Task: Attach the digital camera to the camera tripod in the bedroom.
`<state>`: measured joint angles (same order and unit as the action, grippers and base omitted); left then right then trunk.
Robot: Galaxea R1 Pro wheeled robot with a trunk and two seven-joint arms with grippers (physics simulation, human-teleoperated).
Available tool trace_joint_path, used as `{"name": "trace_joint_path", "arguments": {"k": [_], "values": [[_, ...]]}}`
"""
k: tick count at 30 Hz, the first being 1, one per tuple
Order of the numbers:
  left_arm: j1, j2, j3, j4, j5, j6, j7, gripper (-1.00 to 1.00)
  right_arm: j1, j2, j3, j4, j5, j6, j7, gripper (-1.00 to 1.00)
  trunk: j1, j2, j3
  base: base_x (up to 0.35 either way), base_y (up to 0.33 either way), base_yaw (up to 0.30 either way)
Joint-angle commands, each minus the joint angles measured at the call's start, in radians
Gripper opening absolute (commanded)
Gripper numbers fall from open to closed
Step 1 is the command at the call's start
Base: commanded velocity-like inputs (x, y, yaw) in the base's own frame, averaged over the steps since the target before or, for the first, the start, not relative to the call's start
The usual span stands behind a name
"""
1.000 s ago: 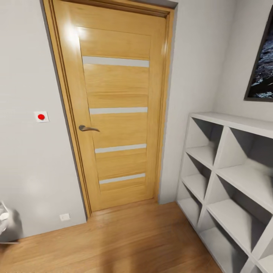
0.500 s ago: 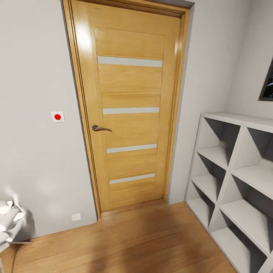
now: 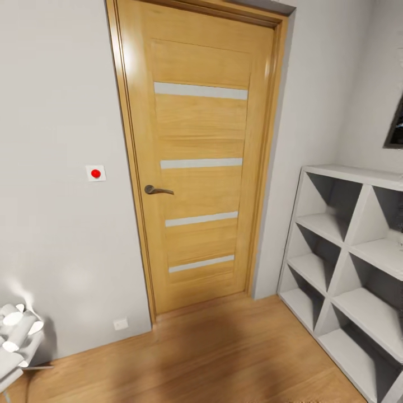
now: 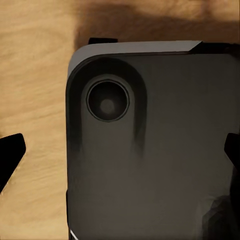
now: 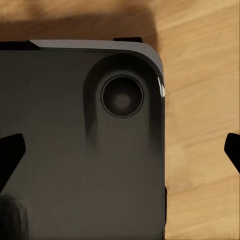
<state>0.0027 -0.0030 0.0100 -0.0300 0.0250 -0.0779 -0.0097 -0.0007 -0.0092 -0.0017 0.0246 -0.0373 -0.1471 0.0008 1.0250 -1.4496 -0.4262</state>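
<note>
The digital camera and the camera tripod are out of view. In the left wrist view my left gripper (image 4: 120, 152) is open, its black fingertips (image 4: 10, 155) spread wide to the picture's edges and nothing held between them. Beyond it are a dark grey part of my own base (image 4: 150, 165) and the light wood floor (image 4: 30, 65). My right gripper (image 5: 120, 150) is open in the same way, with black fingertips (image 5: 10, 152) wide apart over the dark base and the floor (image 5: 205, 100).
A shut light-wood door (image 3: 196, 168) with a metal handle (image 3: 158, 191) faces me in a white wall. A white cube shelf (image 3: 358, 263) stands along the right. A red-dot wall switch (image 3: 95, 173) and a white lamp-like object (image 3: 17, 330) are at the left.
The head view has swung to the left, so door, switch and shelf sit further right in the picture. More of the white object at the lower left has come into view.
</note>
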Motion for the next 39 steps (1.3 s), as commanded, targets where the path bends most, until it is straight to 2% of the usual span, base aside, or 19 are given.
{"name": "trace_joint_path", "arguments": {"k": [1,10,39], "values": [[0.0,0.0,0.001,-0.001,0.003,-0.002,-0.001,1.0,-0.001,0.0,0.0,0.002,-0.004,-0.006,0.0,1.0,0.0,0.0,-0.001,0.0,0.328,-0.228],[0.0,0.0,0.001,-0.001,0.003,-0.002,-0.001,1.0,-0.001,0.0,0.0,0.002,-0.004,-0.006,-0.002,1.0,0.0,0.0,-0.001,0.0,0.244,-0.268],[0.0,0.0,0.002,-0.001,0.004,-0.002,0.001,1.0,-0.001,-0.001,0.0,0.003,-0.005,-0.009,-0.002,1.0,0.0,0.0,-0.001,0.0,0.005,-0.292]]}}
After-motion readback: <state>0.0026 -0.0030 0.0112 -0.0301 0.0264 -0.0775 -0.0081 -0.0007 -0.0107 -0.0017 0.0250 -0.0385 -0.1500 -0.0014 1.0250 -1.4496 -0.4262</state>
